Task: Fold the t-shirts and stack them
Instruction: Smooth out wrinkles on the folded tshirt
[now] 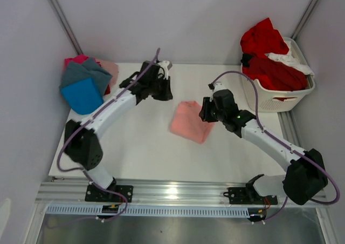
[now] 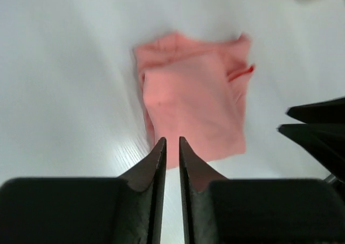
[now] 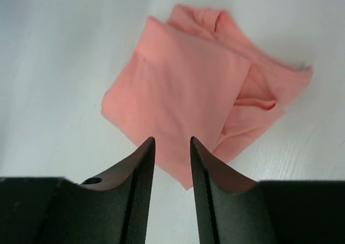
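A folded salmon-pink t-shirt (image 1: 188, 121) lies flat mid-table, nothing gripping it. My left gripper (image 1: 161, 87) hovers off its far-left side, jaws parted by a narrow gap with the shirt showing between their tips; the shirt (image 2: 197, 109) lies just beyond the tips. My right gripper (image 1: 207, 112) is at the shirt's right edge, open and empty (image 3: 171, 140), above the near corner of the shirt (image 3: 183, 98). A stack of folded t-shirts (image 1: 83, 85), with blue, grey, magenta and pale pink ones, sits at the far left.
A white slatted laundry basket (image 1: 280, 99) stands at the far right, holding red shirts (image 1: 267, 55) and a white one (image 1: 291, 60). The right gripper's dark fingers (image 2: 315, 125) show at the right edge of the left wrist view.
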Motion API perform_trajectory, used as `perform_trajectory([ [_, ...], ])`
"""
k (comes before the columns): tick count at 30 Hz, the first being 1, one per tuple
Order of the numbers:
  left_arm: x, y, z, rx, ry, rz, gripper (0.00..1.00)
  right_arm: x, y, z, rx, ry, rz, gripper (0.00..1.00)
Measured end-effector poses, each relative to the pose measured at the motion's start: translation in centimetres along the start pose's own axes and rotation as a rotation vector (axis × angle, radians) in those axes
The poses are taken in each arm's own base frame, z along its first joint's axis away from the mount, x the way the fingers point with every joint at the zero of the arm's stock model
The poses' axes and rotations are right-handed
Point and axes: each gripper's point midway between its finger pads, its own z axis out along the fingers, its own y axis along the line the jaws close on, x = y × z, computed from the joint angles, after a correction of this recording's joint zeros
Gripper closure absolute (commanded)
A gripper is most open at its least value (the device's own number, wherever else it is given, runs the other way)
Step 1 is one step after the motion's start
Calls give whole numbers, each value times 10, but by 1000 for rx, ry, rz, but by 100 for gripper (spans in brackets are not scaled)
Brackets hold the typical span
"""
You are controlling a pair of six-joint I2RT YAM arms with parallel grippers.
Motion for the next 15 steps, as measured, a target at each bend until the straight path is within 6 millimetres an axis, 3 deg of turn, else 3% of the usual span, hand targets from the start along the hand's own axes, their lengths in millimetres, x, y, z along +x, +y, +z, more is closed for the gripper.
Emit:
perform_trajectory([
  [4,-51,-16,-88,-8,-293,95,76,-28,-3,-15,27,-105,-32,53],
  [8,-69,-7,-141,-105,-471,131,69,-38,-11,-20,71,-151,-43,44],
  [11,-60,6,-140,-162,-486,117,68,-38,-20,-18,85,-153,-27,42],
  [15,-12,24,-101,-197,-335,66,67,-20,-39,-11,105,-111,21,34],
])
